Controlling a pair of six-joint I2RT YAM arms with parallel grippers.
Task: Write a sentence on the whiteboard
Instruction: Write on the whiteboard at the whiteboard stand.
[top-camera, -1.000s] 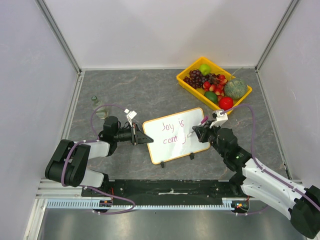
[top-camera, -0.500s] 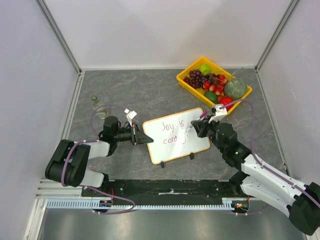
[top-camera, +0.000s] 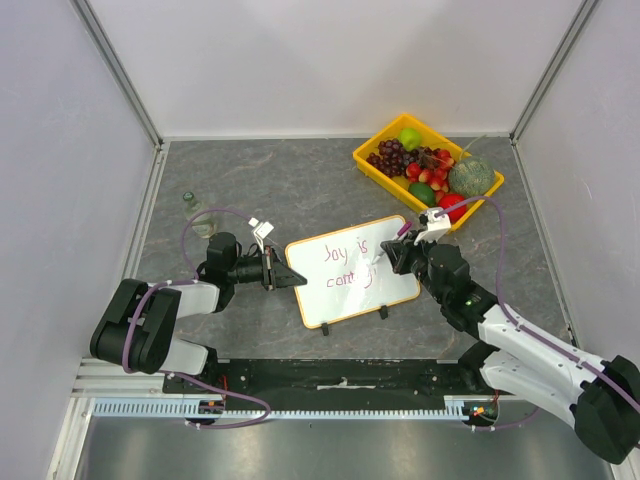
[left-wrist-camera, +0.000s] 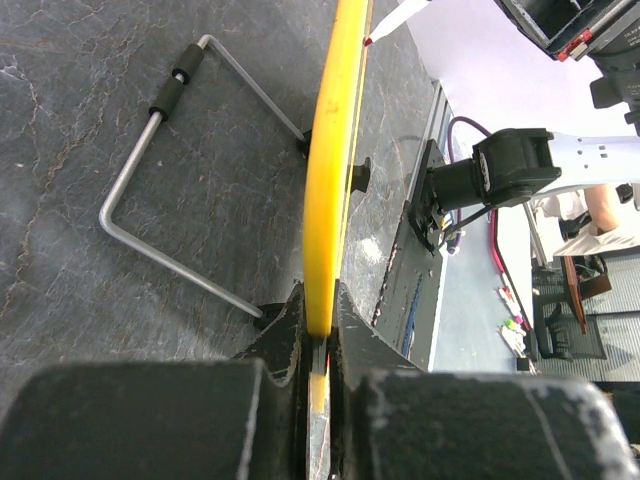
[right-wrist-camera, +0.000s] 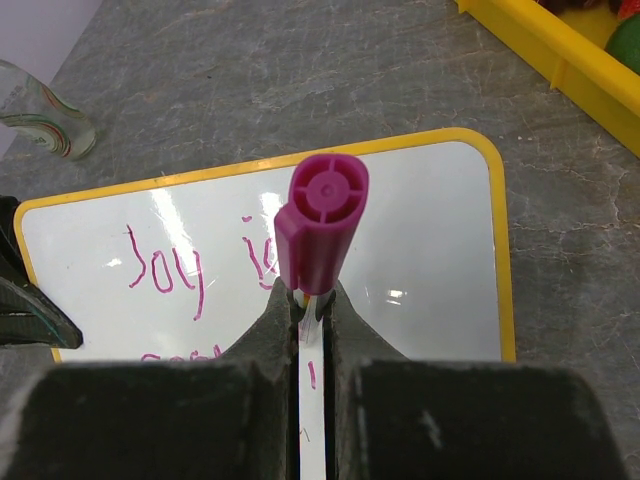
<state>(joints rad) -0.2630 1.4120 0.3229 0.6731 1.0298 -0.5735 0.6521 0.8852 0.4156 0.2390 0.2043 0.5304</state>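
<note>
Two clamps: left gripper (top-camera: 291, 277) pinches the left rim of the small yellow-framed glossy white whiteboard (top-camera: 395, 285) mid-table; right gripper (top-camera: 391, 262) pinches a magenta plastic marker (right-wrist-camera: 322, 215), tip by the right end of the unfinished second line of the pinkish-red handwritten sentence (top-camera: 344, 266).

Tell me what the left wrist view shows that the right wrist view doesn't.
Left wrist only: the wire stand behind the whiteboard, seen edge-on. Right wrist only: the sentence on its face, the magenta-capped marker in the shut right gripper, a glass bottle, the yellow tray's corner. Both: the board, the left gripper clamped on its edge, the grey table.
</note>
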